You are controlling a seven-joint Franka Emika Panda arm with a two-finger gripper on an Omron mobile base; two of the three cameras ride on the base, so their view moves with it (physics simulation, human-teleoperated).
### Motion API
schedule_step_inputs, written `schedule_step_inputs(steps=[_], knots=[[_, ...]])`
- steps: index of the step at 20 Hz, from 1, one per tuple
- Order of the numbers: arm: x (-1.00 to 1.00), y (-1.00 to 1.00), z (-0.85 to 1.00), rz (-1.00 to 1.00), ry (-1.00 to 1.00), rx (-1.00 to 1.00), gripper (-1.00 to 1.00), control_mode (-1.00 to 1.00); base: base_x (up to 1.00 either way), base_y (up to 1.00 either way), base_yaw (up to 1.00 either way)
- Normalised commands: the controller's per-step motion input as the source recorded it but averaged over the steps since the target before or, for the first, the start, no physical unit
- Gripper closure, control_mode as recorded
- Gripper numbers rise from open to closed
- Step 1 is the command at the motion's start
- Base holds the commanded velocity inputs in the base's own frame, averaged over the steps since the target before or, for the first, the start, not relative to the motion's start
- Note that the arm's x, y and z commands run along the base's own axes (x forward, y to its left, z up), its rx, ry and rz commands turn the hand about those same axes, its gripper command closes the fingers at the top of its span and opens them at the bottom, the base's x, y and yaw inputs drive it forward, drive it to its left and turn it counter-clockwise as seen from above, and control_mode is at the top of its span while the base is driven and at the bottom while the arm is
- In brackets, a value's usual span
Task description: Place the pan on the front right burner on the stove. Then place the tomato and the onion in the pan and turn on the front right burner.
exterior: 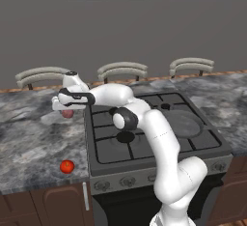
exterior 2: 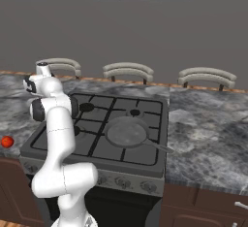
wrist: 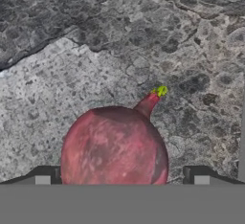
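The dark grey pan point(exterior: 184, 123) point(exterior 2: 127, 131) lies on the front right grate of the stove point(exterior: 111, 150) point(exterior 2: 58, 143), its handle toward the right, and covers the front right burner. On the counter left of the stove sits the pinkish-purple onion point(exterior: 68, 114) point(wrist: 115, 144). My gripper point(exterior: 64, 108) point(wrist: 122, 179) hangs just above it, open, with one finger tip point(wrist: 44, 176) on each side of the onion and not closed on it. The red tomato point(exterior: 67, 166) point(exterior 2: 6, 141) rests near the counter's front edge.
Round knobs point(exterior: 102, 186) point(exterior 2: 145, 186) line the stove front. Three chair backs point(exterior: 122, 69) stand behind the marble counter point(exterior: 29, 138). My arm stretches across the stove's left grates. More counter point(exterior 2: 208, 138) runs right of the stove.
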Motion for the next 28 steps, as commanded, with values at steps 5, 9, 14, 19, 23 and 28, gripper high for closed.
schedule_step_inputs(steps=[5, 9, 14, 19, 23, 28], knots=[[0.00, 0.00, 0.00, 0.00, 0.00, 0.00, -1.00, -1.00, 0.00, 0.00, 0.00], [0.00, 0.00, 0.00, 0.00, 0.00, 0.00, 1.00, -1.00, 0.00, 0.00, 0.00], [0.00, 0.00, -0.01, 0.00, 0.00, 0.00, 1.00, -1.00, 0.00, 0.00, 0.00], [-0.04, 0.00, 0.19, 0.00, -0.03, 0.00, 1.00, -1.00, 0.00, 0.00, 0.00], [-0.17, -0.01, 0.58, 0.00, 0.00, 0.00, 1.00, -1.00, 0.00, 0.00, 0.00], [-0.30, -0.14, 0.45, 0.00, 0.00, 0.00, 1.00, -1.00, 0.00, 0.00, 0.00]])
